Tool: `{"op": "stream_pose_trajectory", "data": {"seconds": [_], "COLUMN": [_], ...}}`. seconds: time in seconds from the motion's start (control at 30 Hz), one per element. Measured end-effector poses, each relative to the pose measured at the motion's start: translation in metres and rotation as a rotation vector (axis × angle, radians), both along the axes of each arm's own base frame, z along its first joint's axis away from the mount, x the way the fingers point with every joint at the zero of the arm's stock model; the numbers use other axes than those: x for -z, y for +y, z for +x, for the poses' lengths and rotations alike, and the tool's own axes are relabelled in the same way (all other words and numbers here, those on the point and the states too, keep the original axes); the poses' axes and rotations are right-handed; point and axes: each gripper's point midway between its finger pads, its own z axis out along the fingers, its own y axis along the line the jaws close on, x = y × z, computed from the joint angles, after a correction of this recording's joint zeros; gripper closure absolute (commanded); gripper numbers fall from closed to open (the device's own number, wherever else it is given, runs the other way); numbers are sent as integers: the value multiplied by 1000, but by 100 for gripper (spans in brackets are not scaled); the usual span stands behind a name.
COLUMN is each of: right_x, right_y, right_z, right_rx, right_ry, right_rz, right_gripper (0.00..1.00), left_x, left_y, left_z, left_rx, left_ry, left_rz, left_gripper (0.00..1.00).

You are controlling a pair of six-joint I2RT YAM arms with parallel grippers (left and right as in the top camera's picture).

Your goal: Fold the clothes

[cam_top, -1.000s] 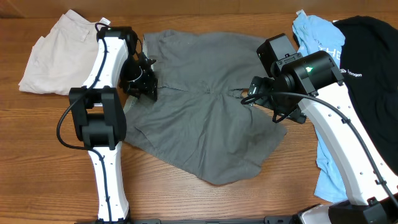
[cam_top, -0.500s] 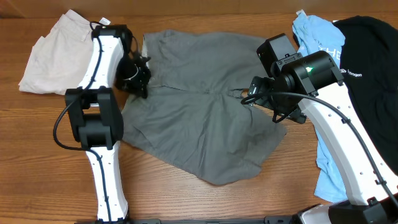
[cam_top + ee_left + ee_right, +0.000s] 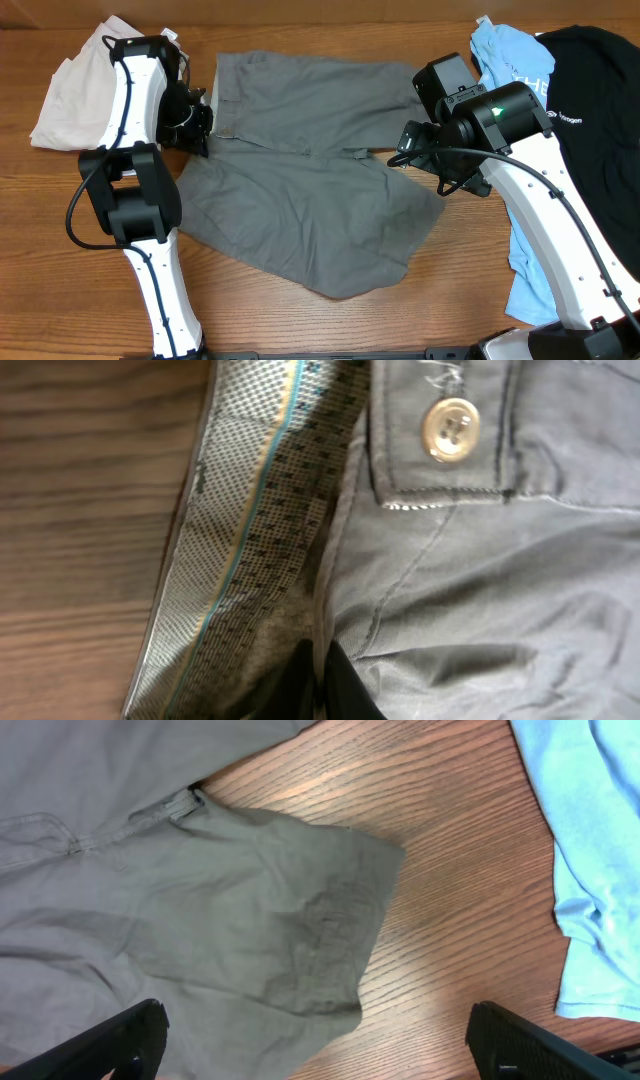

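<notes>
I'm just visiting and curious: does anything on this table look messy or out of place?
Yes: the grey shorts lie skewed and wrinkled, not squared up. Where the left gripper pinches their top edge, the speckled lining is turned out and showing. Nothing looks damaged.

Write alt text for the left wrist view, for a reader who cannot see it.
Close-up of the left gripper shut on the waistband of the grey shorts, at the bottom edge. The pale speckled lining with a teal stripe is turned outward, a pale button sits above, and the wooden table shows at the left.
</notes>
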Motion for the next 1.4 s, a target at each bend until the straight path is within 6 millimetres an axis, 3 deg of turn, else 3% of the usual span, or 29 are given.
{"op": "stream_pose_trajectory", "data": {"seconds": [0.1,0.13,0.2,0.23,0.27,0.33,0.57,0.7,0.83,0.97,1.1,1.23,1.3,1.4], "right_x": [0,0,0,0,0,0,0,0,-3,-23,-48,-58,-50,-15], "right_y": [0,0,0,0,0,0,0,-1,0,-2,-8,-1,13,33], "right_z": [0,0,0,0,0,0,0,-2,-4,-21,-51,-75,-82,-98], "right_rx": [0,0,0,0,0,0,0,29,58,75,89,72,53,34], "right_ry": [0,0,1,0,0,1,0,8,-4,-52,-98,-104,-88,-9], "right_rz": [0,0,0,0,0,0,0,2,10,40,72,97,103,77], "right_gripper": [0,0,0,0,0,0,0,0,0,0,0,0,0,0], "left_x": [0,0,-1,-2,-2,-3,-8,-30,-76,-154,-235,-293,-311,-327], "left_y": [7,11,20,25,28,36,49,53,51,47,43,38,37,34], "left_z": [-6,-10,-16,-18,-19,-22,-29,-17,11,21,3,-24,-36,-48], "left_rx": [-20,-25,-37,-39,-40,-51,-66,-78,-104,-133,-155,-187,-199,-218], "left_ry": [33,48,76,86,92,101,130,73,-112,-344,-551,-700,-746,-792], "left_rz": [59,82,137,167,185,222,257,264,254,240,244,242,242,236], "left_gripper": [93,82,40,27,19,15,18,16,14,12,12,12,11,11]}}
